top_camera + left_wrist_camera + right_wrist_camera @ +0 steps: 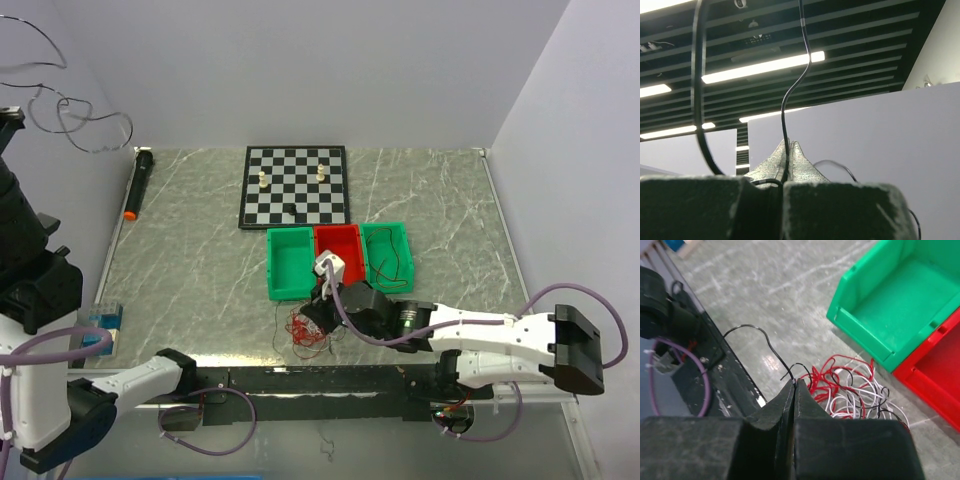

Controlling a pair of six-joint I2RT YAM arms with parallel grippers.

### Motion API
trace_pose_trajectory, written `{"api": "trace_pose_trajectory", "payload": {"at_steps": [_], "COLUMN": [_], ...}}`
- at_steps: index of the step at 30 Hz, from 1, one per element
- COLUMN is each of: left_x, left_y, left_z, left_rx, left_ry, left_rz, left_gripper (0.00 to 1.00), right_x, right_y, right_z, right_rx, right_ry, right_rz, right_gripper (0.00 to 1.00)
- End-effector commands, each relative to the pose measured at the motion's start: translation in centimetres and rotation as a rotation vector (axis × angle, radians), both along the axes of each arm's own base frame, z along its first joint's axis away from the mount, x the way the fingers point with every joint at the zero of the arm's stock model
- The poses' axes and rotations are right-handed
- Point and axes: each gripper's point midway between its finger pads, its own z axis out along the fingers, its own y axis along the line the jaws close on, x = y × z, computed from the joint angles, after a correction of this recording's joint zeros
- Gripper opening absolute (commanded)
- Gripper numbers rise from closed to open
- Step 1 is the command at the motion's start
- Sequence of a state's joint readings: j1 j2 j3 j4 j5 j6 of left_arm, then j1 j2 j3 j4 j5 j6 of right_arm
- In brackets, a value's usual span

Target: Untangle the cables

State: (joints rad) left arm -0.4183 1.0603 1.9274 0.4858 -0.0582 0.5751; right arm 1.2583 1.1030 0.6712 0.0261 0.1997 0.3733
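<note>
The grey marbled counter (200,200) filled the view, walled in by pale panels. The right arm (480,335) reached from the near edge towards the middle, and its jaws were clenched with their tips at the edge of the cables (850,390). A black strand curled away from those tips, but whether it was pinched could not be told. The left arm (30,290) stood raised off the left edge, and its jaws were clamped on a black wire (785,105) that rose from the tips and looped through the air above the far-left corner. A chessboard (295,185) lay at the middle of the far edge. Three open bins sat in a row just nearer than it: a green bin (272,265), a red bin (338,240) and a second green bin (385,228) with a dark strand inside. A black marker (137,185) with an orange tip lay along the left edge near the far corner. The cables were a small tangle of red, white and black loops on the counter near the middle of the near edge, just in front of the first green bin. Two pale chess pieces (262,181) and a dark one (291,211) stood on the board.
</note>
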Motion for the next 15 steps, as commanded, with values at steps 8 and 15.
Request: {"api": "trace_pose_trajectory", "payload": {"at_steps": [8,15], "left_x": [7.5,12.6], "left_y": [-7.0,-9.9], "left_z": [-8.7,-18.0], "left_rx": [0.252,0.290], "left_ry": [0.379,0.641], "left_rz": [-0.209,-0.311], "left_gripper": [0.01,0.01], "right_x": [-0.2,-1.0], "right_y": [2.5,-0.6], "right_z": [19.6,28.1], "right_rx": [0.400,0.526], "right_ry": [-0.179,-0.312], "right_rz": [0.090,0.095], "right_gripper": [0.00,0.00]}}
